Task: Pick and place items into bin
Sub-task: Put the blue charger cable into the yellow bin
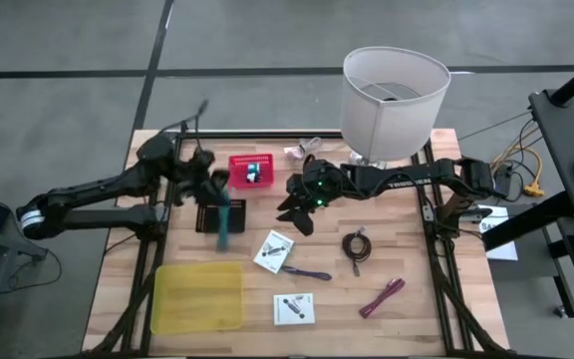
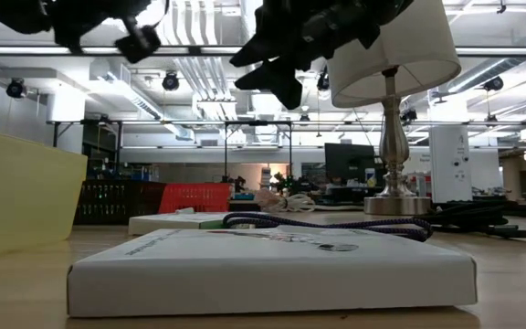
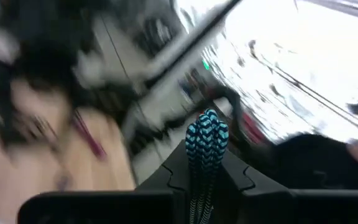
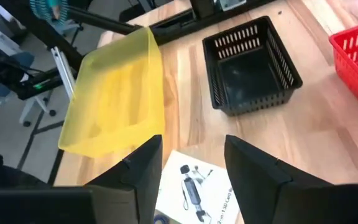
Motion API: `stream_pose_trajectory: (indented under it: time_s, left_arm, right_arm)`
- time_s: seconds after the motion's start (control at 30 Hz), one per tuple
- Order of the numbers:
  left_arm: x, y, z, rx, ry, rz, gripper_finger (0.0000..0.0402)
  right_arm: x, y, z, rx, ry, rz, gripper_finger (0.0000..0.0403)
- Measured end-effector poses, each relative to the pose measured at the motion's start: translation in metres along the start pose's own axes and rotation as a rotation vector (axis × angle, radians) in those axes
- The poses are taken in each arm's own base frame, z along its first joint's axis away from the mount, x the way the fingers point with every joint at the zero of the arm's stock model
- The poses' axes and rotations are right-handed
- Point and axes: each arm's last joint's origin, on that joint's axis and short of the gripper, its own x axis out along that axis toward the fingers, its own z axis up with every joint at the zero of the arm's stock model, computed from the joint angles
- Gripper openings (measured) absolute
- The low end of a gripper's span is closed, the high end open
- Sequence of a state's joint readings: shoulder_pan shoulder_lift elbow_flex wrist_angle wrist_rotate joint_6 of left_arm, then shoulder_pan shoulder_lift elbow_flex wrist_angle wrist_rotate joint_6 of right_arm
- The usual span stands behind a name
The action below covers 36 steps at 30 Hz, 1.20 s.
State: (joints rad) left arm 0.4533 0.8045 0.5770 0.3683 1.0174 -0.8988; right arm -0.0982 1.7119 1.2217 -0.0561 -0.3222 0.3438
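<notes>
From above, a wooden table [image 1: 407, 319] holds a yellow bin [image 1: 197, 296] at the front left, a black basket [image 1: 207, 216] and a red basket [image 1: 251, 170] farther back, and a white lamp [image 1: 395, 100] at the rear. The left gripper [image 1: 217, 191] hangs over the black basket, its fingers clamped on a teal braided cable [image 1: 223, 224] that dangles down across the basket's edge. The right gripper [image 1: 297, 214] hovers above the table's middle, just right of the red basket, empty. On the bare wood lie a white card [image 1: 273, 250] with a purple cable [image 1: 305, 271] beside it, a second card [image 1: 294, 308] at the front, a black coiled cable [image 1: 356, 246] and a magenta cable [image 1: 383, 296] to the right. At table height, the front card [image 2: 272, 265] fills the foreground, the purple cable [image 2: 327, 224] lies behind it, the yellow bin [image 2: 21, 192] stands at left, the lamp [image 2: 393, 119] at right, and both arms show dark overhead. The left wrist view is blurred, but the teal cable [image 3: 206, 140] shows gripped between the dark fingers. The right wrist view shows its two fingers [image 4: 257, 165] spread apart with nothing between them, above a card [image 4: 194, 186], with the yellow bin [image 4: 120, 93] and the black basket [image 4: 250, 65] beyond.
</notes>
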Motion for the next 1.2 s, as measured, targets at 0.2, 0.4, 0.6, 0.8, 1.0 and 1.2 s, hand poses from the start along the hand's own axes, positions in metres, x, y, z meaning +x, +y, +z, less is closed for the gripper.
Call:
stream_pose_trajectory:
  time_s: [0.2,0.4,0.6,0.8,1.0,1.2]
  left_arm:
    - [0.005,-0.007,-0.035,-0.225,0.218,0.023,0.0015]
    - [0.006,-0.013,-0.070,-0.315,0.382,0.146,0.0015]
    - [0.011,-0.017,-0.095,-0.309,0.526,0.219,0.0015]
    - [0.024,-0.016,-0.110,-0.337,0.646,0.211,0.0016]
    - [0.035,-0.006,-0.117,-0.404,0.706,0.257,0.0079]
    - [0.040,0.002,-0.121,-0.439,0.748,0.275,0.0138]
  right_arm:
    - [0.000,0.000,0.000,-0.011,-0.002,0.001,0.0157]
    - [0.000,0.000,0.000,-0.024,-0.002,0.000,0.0147]
    - [0.000,0.000,0.000,-0.034,-0.002,-0.001,0.0140]
    - [0.000,0.000,0.000,-0.041,-0.001,-0.002,0.0140]
    - [0.000,0.000,0.000,-0.048,0.000,-0.003,0.0139]
    - [0.000,0.000,-0.001,-0.047,0.005,-0.004,0.0132]
